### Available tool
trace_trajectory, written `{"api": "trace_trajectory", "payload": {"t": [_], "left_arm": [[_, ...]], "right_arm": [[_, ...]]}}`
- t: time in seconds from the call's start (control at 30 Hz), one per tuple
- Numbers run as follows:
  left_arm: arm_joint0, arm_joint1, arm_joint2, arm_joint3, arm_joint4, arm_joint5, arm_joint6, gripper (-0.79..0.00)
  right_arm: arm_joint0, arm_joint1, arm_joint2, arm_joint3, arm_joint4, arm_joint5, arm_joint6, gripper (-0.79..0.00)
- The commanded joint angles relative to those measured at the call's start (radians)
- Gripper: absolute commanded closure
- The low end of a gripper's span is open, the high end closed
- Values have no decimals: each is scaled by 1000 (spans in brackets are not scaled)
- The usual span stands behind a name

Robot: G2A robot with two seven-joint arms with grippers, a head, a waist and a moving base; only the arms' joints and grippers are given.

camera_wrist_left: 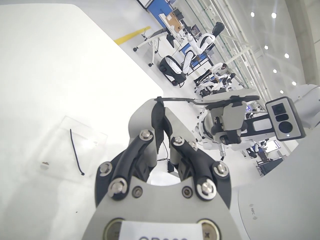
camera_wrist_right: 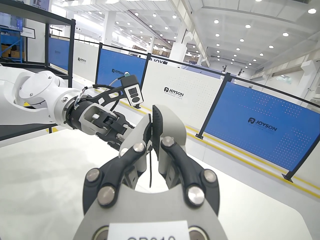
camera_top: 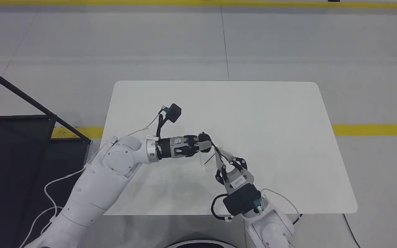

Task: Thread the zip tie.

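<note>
1. The surface (camera_top: 279, 124) is white and wide. Both arms meet above its middle part.
2. The left end effector (camera_wrist_left: 160, 112) is narrow, with its pads pressed together on one end of the zip tie (camera_wrist_left: 175, 99). The right end effector (camera_wrist_right: 153, 121) is also narrow and pinches the same tie farther along. The two stand near each other, not touching.
3. A clear sheet (camera_wrist_left: 90, 138) lies flat on the surface, below and beside the left end effector.
4. The zip tie is in the air, running as a thin black strap from the left pads across to the right pads. In the right wrist view a loose length of it hangs down behind the right fingers. I cannot tell which end carries the head.
5. What could go wrong, in my judgement:
   - The strap is thin and springy, so the tip may bend away and miss the small slot.
   - If the two grips pull apart or twist, the tie may slip out of one of them.
   - The end effectors are so close that a small error may bring them into contact.
6. A second zip tie (camera_wrist_left: 75, 151) rests on the clear sheet, and a small pale piece (camera_wrist_left: 45, 164) lies near its edge. Both are well below the held tie, so nothing blocks the threading.
</note>
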Motion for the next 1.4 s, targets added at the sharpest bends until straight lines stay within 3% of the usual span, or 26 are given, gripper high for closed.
{"api": "trace_trajectory", "payload": {"t": [0.0, 0.5, 1.37], "left_arm": [[5, 0, -1, -13, 48, 15, 23, 0], [84, 1, -28, -108, 275, 28, 218, 0], [128, -2, -37, -169, 432, 76, 299, 0]], "right_arm": [[-1, 1, 1, 0, -4, -2, 1, 0], [-4, 5, 8, 0, -21, 7, 18, 0], [13, 6, -16, 17, -46, 10, 34, 0]]}}
